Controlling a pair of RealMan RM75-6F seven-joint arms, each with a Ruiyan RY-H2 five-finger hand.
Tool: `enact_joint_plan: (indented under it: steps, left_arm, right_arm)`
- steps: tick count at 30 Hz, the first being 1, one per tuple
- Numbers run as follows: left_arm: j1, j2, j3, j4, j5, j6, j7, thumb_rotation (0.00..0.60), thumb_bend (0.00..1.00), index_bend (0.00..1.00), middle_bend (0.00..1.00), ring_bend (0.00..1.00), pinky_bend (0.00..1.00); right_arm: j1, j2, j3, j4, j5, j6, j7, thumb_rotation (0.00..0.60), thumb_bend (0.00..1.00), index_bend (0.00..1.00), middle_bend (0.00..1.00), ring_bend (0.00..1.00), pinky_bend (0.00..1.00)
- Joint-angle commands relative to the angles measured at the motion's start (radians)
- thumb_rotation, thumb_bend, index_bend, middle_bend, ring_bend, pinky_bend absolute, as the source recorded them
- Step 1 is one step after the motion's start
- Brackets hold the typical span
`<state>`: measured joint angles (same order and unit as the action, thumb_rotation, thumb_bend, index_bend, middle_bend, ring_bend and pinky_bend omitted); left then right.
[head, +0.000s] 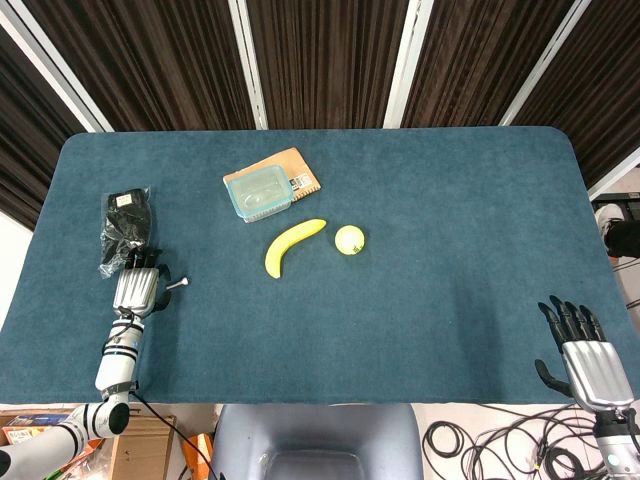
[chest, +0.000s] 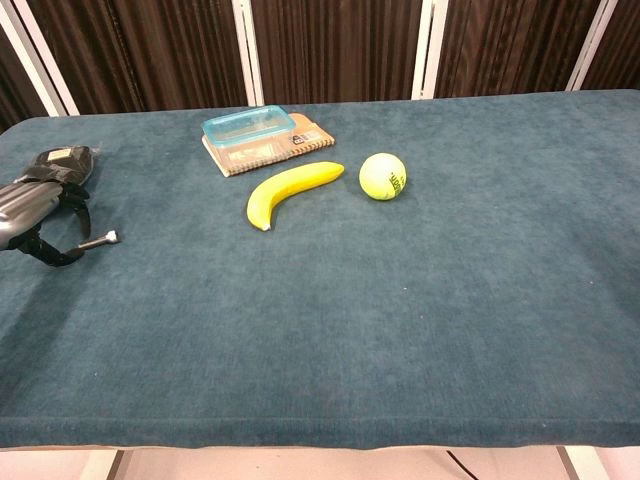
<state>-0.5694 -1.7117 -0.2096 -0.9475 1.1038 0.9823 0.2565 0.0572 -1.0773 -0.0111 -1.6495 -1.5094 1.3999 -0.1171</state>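
My left hand (head: 138, 287) lies palm down on the left side of the teal table (head: 450, 200). Its dark fingertips reach the near end of a black plastic bag (head: 126, 230), and its thumb sticks out to the right. In the chest view this hand (chest: 30, 215) sits at the left edge, with the bag (chest: 60, 163) just beyond it; I see no grip on the bag. My right hand (head: 583, 350) hovers off the table's front right corner, fingers spread and empty. It is outside the chest view.
A banana (head: 293, 246) (chest: 290, 190) and a yellow tennis ball (head: 349, 239) (chest: 382, 176) lie mid-table. Behind them a clear blue-rimmed box (head: 259, 193) (chest: 248, 128) rests on a brown notebook (head: 303, 172) (chest: 305, 141). A chair (head: 315, 440) stands at the front edge, with cables (head: 500, 445) on the floor.
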Motion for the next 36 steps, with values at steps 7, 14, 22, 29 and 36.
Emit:
enact_joint_plan:
  steps: [7,14,22,29,36]
  left_arm:
    - [-0.005,-0.013,-0.003,0.025,-0.005,-0.016,-0.009,0.600,0.33,0.52,0.15,0.07,0.04]
    - [-0.009,-0.023,-0.003,0.040,0.002,-0.016,-0.017,0.600,0.33,0.54,0.15,0.07,0.04]
    - [-0.014,-0.031,-0.006,0.050,0.005,-0.020,-0.020,0.600,0.33,0.58,0.16,0.08,0.04]
    - [-0.011,-0.023,-0.007,0.033,0.018,0.003,-0.023,0.600,0.33,0.60,0.17,0.08,0.04]
    - [-0.007,-0.001,-0.016,-0.013,0.027,0.037,-0.013,0.600,0.33,0.60,0.17,0.08,0.04]
  right_arm:
    - [-0.001,0.004,0.002,-0.001,0.002,0.003,0.006,0.600,0.29,0.00,0.00,0.00,0.01]
    - [-0.003,0.008,0.001,-0.002,0.002,0.004,0.015,0.600,0.29,0.00,0.00,0.00,0.01]
    - [-0.007,0.013,0.001,-0.001,-0.002,0.014,0.027,0.600,0.29,0.00,0.00,0.00,0.01]
    - [-0.007,0.011,0.001,-0.001,-0.001,0.011,0.024,0.600,0.29,0.00,0.00,0.00,0.01]
    - [-0.007,0.010,0.001,-0.001,0.000,0.010,0.020,0.600,0.29,0.00,0.00,0.00,0.01]
